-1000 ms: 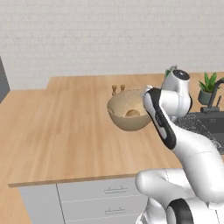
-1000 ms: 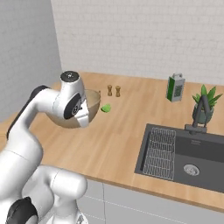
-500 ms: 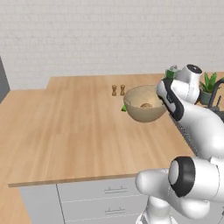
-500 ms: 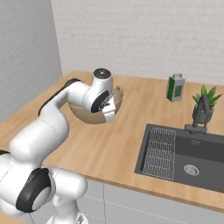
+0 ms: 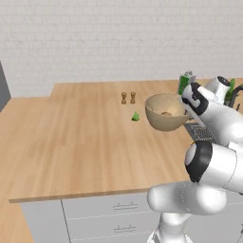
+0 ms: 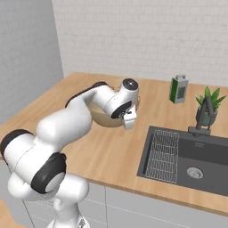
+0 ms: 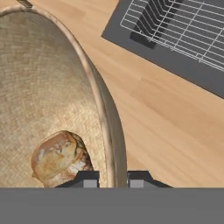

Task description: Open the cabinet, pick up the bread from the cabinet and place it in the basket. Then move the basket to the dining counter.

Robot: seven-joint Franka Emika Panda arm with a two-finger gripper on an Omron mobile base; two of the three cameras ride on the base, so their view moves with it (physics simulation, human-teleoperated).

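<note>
Jaws: the gripper [image 7: 111, 178] is pinched on the rim of the basket [image 7: 48, 83]; in the hand view one finger tip sits inside the wall and one outside, at 6 o'clock of that picture.
Grip reasoning: taking the rim rather than the wide bowl looks like the only hold narrow jaws can make on a vessel this broad.
Basket: it hangs from the hand over the dining counter [image 5: 76, 137], tilted a little in the left base view, at 3 o'clock of the picture's centre; whether its foot touches the wood I cannot tell.
Bread: the golden-brown roll [image 7: 60, 158] lies on the basket floor against the wall nearest the fingers, probably slid there by the tilt.
Sink: a dark basin with a wire rack [image 6: 165, 153] lies at 3 o'clock of the basket in the right base view, just beside it.
Counter items: two small wooden shakers [image 5: 128, 98] at 9 o'clock of the basket, a small green object [image 5: 135, 116] near them, a green carton [image 6: 178, 89] and a potted plant [image 6: 209, 104] by the wall.
Step judged: bread is loaded; the basket is being carried, and setting down remains.
Risk: a one-sided rim hold may let the basket swing or slip.
</note>
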